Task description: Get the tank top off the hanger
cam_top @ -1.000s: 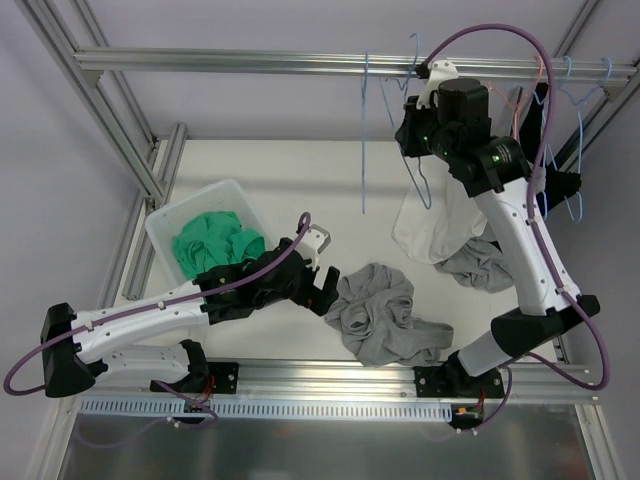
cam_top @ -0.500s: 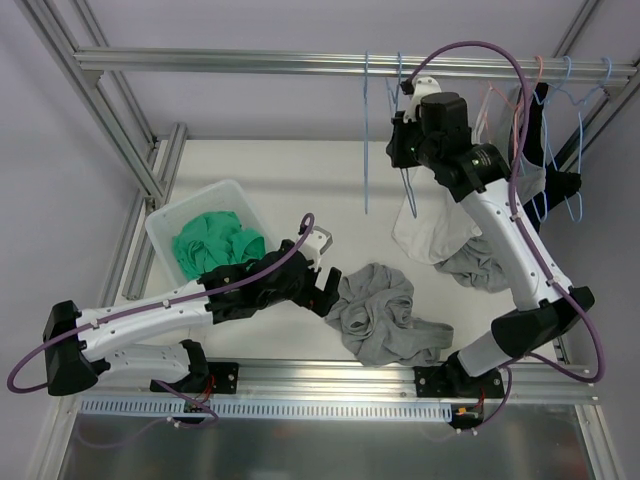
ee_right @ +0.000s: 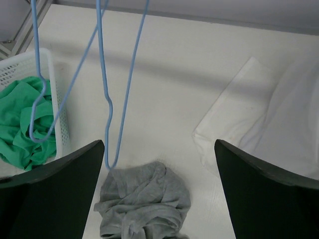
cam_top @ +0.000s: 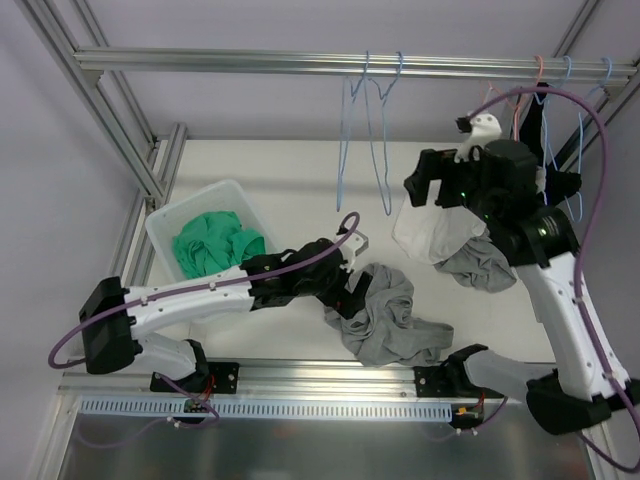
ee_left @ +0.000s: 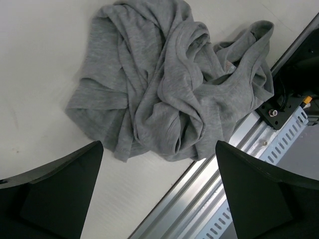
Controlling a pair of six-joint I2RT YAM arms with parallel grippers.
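Note:
The grey tank top (cam_top: 385, 315) lies crumpled on the table near the front edge, on no hanger. Two bare blue hangers (cam_top: 368, 130) dangle from the top rail, touched by neither gripper. My left gripper (cam_top: 340, 290) hovers open at the tank top's left edge. In the left wrist view the tank top (ee_left: 169, 84) lies just ahead of the open left gripper (ee_left: 159, 199), with nothing between its fingers. My right gripper (cam_top: 428, 192) is open and empty, to the right of the hangers. The right wrist view shows a blue hanger (ee_right: 104, 89) and the tank top (ee_right: 144, 204) beyond the open right gripper (ee_right: 158, 164).
A white basket (cam_top: 228, 195) holding green clothes (cam_top: 210, 245) stands at the left. A white garment (cam_top: 430, 235) and another grey garment (cam_top: 480, 268) lie under the right arm. More hangers (cam_top: 560, 100) hang at the rail's right end. The aluminium front rail (ee_left: 239, 149) runs beside the tank top.
My right gripper opened, let go of the blue hanger and swung away to the right and down; the hanger now hangs free. The left arm reached right to the grey tank top.

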